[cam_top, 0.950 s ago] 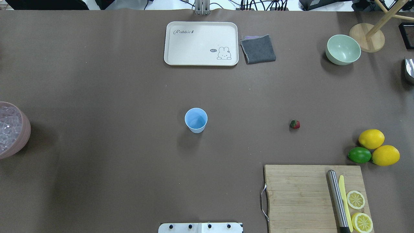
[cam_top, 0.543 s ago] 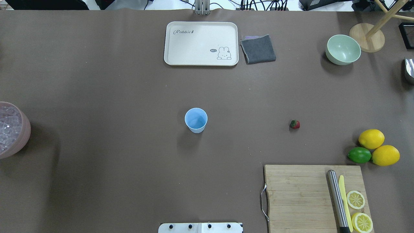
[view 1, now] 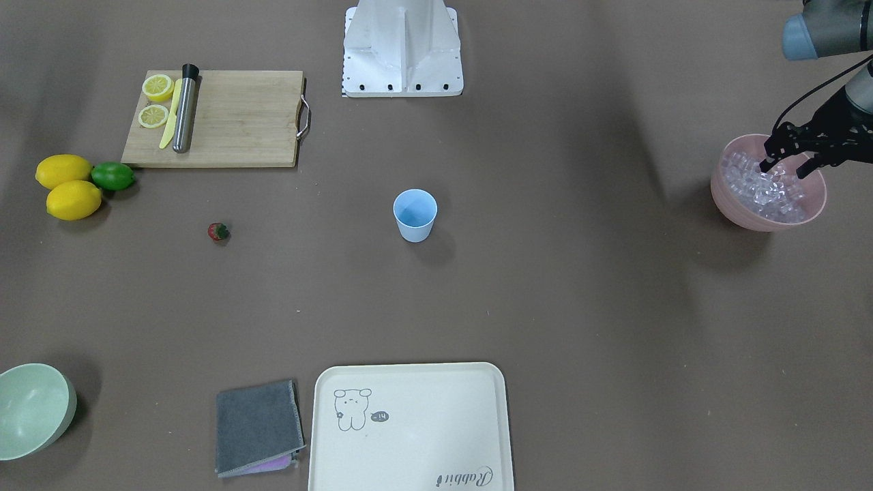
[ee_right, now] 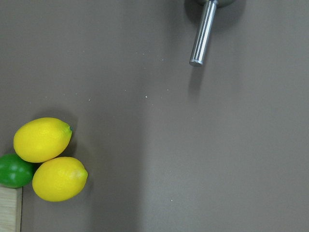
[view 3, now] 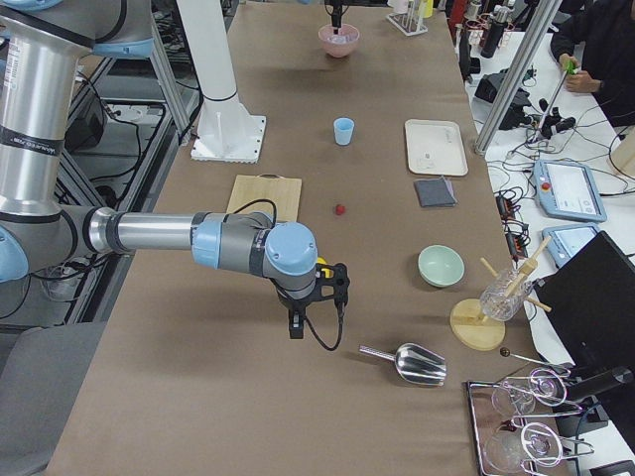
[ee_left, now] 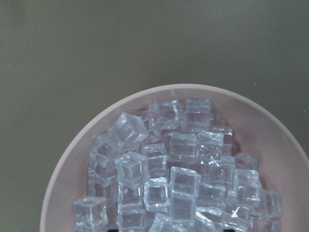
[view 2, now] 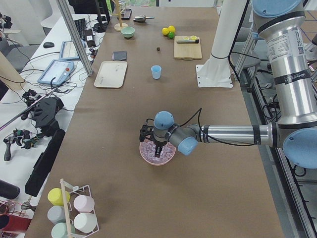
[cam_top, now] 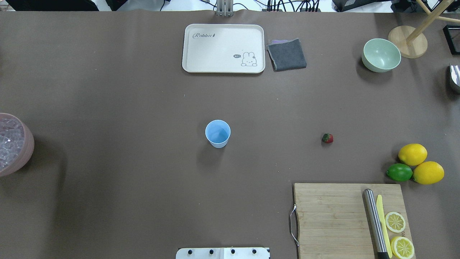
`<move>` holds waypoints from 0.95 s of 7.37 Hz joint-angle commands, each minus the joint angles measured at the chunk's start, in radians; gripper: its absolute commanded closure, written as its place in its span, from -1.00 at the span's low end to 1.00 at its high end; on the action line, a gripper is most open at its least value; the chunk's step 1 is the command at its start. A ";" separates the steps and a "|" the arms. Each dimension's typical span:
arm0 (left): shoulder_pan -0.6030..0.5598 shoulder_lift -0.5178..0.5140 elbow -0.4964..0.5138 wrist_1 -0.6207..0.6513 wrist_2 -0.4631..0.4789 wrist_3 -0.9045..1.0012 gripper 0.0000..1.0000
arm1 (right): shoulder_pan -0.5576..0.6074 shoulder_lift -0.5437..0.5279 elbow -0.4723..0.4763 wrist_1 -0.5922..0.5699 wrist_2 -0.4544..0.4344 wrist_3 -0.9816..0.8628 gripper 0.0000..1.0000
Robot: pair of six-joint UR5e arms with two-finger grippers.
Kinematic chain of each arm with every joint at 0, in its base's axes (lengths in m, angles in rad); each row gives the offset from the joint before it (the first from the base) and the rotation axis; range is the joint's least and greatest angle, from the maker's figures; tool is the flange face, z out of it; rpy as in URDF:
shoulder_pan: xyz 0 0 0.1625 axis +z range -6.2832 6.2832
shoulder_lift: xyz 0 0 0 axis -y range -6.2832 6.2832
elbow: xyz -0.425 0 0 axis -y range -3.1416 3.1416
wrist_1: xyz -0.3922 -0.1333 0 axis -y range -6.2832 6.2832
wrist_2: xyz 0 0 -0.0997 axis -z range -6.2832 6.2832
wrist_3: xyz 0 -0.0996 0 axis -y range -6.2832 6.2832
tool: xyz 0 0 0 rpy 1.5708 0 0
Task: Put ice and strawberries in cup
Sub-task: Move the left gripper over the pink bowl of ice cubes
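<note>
The light blue cup (cam_top: 217, 133) stands upright and empty at mid-table, also seen in the front view (view 1: 415, 215). A small red strawberry (cam_top: 327, 138) lies alone to its right, toward the lemons. The ice (ee_left: 169, 174) is heaped in a pink bowl (view 1: 726, 198) at the table's far left edge (cam_top: 27, 151). My left gripper (view 1: 786, 167) hangs open over that bowl, its fingertips still above the cubes. My right gripper (view 3: 316, 317) shows only in the exterior right view, above bare table beyond the lemons; it is open.
A cream rabbit tray (cam_top: 222, 48), a grey cloth (cam_top: 286, 54) and a pale green bowl (cam_top: 381, 54) line the far side. Two lemons (cam_top: 413, 154) and a lime (cam_top: 399, 172) sit by a cutting board (cam_top: 330, 216). A metal scoop (view 3: 417, 364) lies near the right arm.
</note>
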 commanded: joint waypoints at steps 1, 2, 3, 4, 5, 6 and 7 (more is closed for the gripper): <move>0.018 0.000 0.008 0.000 0.000 0.000 -0.50 | 0.000 0.002 0.000 0.000 0.000 0.000 -1.00; 0.019 0.000 0.011 0.000 0.000 0.002 -0.42 | 0.000 0.002 0.000 0.000 0.000 0.001 -1.00; 0.019 0.000 0.011 0.000 0.000 0.002 -0.42 | 0.000 0.002 0.000 0.002 0.000 0.001 -1.00; 0.021 -0.001 0.014 0.000 0.000 0.002 -0.42 | 0.000 0.002 0.000 0.000 0.000 0.001 -1.00; 0.027 -0.004 0.016 0.000 0.000 0.000 -0.44 | 0.000 0.002 0.000 0.000 0.000 0.001 -1.00; 0.033 -0.005 0.016 0.000 0.000 0.002 -0.53 | 0.000 0.002 0.000 0.000 0.000 0.001 -1.00; 0.035 -0.006 0.017 0.000 0.006 0.002 -0.52 | 0.000 0.002 0.000 0.000 0.000 0.001 -1.00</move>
